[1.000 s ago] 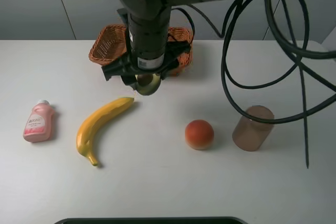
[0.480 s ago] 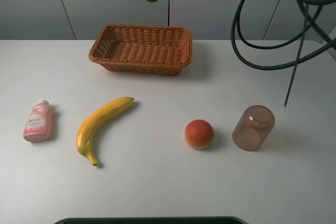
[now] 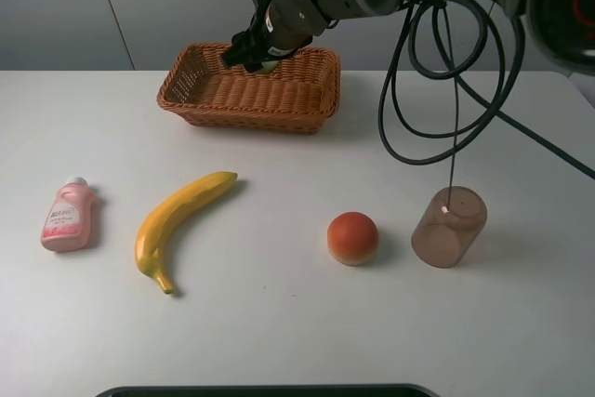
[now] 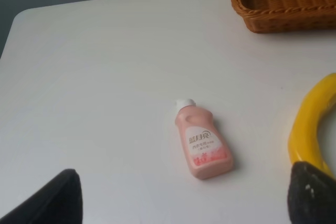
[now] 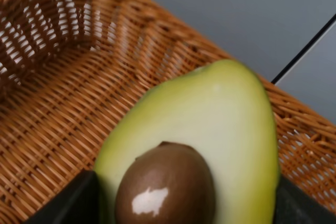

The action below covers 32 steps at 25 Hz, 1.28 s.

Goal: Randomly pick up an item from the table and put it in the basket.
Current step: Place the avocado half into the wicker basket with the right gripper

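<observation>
Table point(image 3: 279, 332): white, w/ several things spread over the front half. None of them are touched by either arm.

Basket point(image 3: 244, 120): brown wicker, at the back of the table. As far as the overhead and right wrist views show, nothing lies on its floor.

Right gripper point(image 3: 261, 55): reaches across to hang over the basket's back-right part, just above the rim. It's clamped on the avocado half point(image 5: 210, 124), w/ a dark pad point(image 5: 71, 198) on each side of it.

Left gripper point(image 4: 189, 203): jaws spread wide w/ nothing between them, parked low over the table near the bottle, no part in the job right now.

Banana point(image 3: 181, 225), cup point(image 3: 450, 227), round fruit point(image 3: 353, 237) and pink bottle point(image 3: 67, 216): all lie on the table, well apart from the basket.

Avocado half: held in the air over the basket, cut face and pit toward the wrist cam, wicker floor behind it. It doesn't look to be touching the weave.

Progress, my read: pick and carry are done and the avocado half is over the basket. What's left is prob. a short drop lower, opening the jaws so it lands inside, then pulling the arm clear. Roughly 3/4 done.
</observation>
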{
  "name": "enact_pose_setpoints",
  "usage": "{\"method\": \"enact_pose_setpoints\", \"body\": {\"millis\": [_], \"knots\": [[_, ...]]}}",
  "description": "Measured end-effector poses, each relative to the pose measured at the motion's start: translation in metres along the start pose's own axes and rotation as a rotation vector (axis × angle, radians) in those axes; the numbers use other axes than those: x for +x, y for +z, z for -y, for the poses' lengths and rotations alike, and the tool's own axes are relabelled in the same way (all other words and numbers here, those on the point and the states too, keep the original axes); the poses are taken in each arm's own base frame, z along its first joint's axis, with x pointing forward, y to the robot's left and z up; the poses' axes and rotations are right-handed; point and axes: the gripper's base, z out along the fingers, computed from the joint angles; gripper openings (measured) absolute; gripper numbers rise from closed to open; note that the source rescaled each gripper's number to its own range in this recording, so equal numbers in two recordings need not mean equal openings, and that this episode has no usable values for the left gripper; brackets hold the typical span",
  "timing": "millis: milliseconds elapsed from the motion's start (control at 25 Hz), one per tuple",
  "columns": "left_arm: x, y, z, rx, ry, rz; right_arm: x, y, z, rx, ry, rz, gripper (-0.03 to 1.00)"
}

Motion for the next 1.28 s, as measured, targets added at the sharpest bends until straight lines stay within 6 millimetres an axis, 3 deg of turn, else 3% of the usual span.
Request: {"method": "enact_pose_setpoints", "body": {"millis": [440,480,520,560,600,640,1040,1200,1280], "knots": [[0.000,0.000,0.000,0.000,0.000,0.000,-0.001,0.001,-0.001,-0.008,-0.010,0.013,0.00],[0.000,0.000,0.000,0.000,0.000,0.000,0.000,0.001,-0.001,-0.007,-0.017,0.011,0.21],[0.000,0.000,0.000,0.000,0.000,0.000,0.000,0.001,-0.001,-0.006,-0.019,0.008,0.55],[0.000,0.000,0.000,0.000,0.000,0.000,0.000,0.001,-0.001,-0.006,-0.022,0.008,0.80],[0.000,0.000,0.000,0.000,0.000,0.000,0.000,0.001,-0.001,-0.006,-0.024,0.008,0.92],[0.000,0.000,0.000,0.000,0.000,0.000,0.000,0.001,-0.001,-0.004,-0.026,0.005,0.95],[0.000,0.000,0.000,0.000,0.000,0.000,0.002,-0.003,0.003,0.028,-0.052,-0.049,0.99],[0.000,0.000,0.000,0.000,0.000,0.000,-0.012,-0.031,0.014,0.073,-0.089,-0.071,0.99],[0.000,0.000,0.000,0.000,0.000,0.000,-0.026,-0.057,0.022,0.099,-0.099,-0.062,0.99]]}}
